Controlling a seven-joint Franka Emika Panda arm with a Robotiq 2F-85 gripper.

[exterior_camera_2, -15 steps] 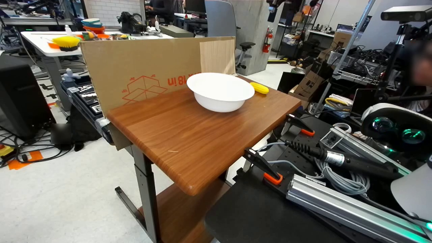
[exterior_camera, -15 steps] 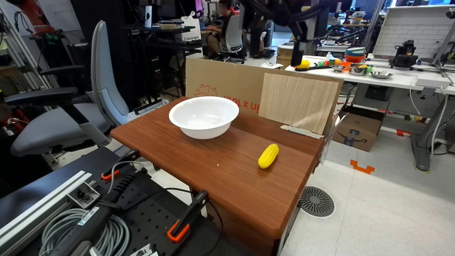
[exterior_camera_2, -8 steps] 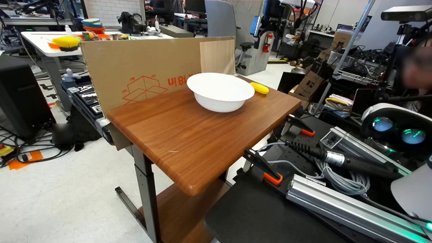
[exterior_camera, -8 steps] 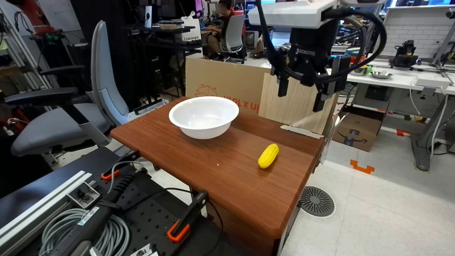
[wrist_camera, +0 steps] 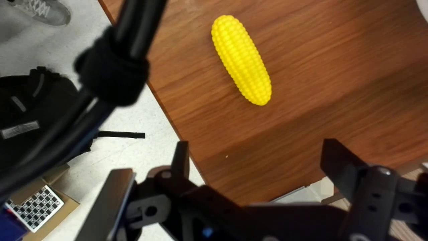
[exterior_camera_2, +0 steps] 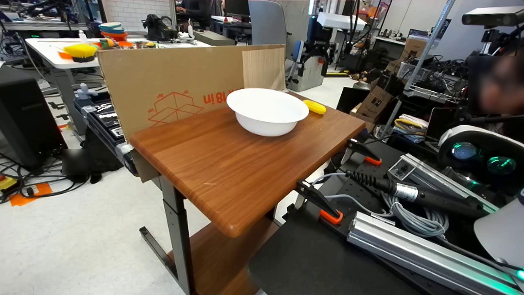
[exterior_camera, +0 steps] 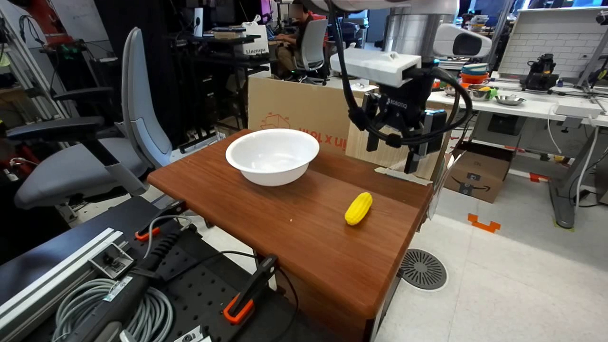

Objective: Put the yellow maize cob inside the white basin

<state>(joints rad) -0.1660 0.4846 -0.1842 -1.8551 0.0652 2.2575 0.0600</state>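
**Claw (exterior_camera: 391, 157) hung wide, higher than the counter (exterior_camera: 304, 230); yellow maize cob (wrist_camera: 241, 60) lay apart from the basin (exterior_camera: 273, 176)**

The claw pointed down with its fingers (wrist_camera: 339, 162) parted far; in the wrist view, brown wood showed between their tips. The yellow maize cob lay on its side, slantwise in that view, resting on the counter and well apart from both fingertips. In an exterior view the cob (exterior_camera: 358, 209) sat toward the end of the counter nearer the claw, with a stretch of wood between it and the basin. In an exterior view the cob (exterior_camera_2: 315, 107) appeared just past the rim of the basin, whose white edge met its outline along the line of sight.

The basin, white and wide-mouthed, stood upright in both exterior views. Behind it a cardboard sheet (exterior_camera_2: 184, 73) with red print rose along the counter's edge, and a pale wood panel (exterior_camera_2: 264, 67) stood against that sheet. Two black clamps (exterior_camera_2: 319, 200) with orange ends sat at the opposite edge, beside a black board (exterior_camera: 204, 285) that carried a coil of grey cable (exterior_camera_2: 421, 227).
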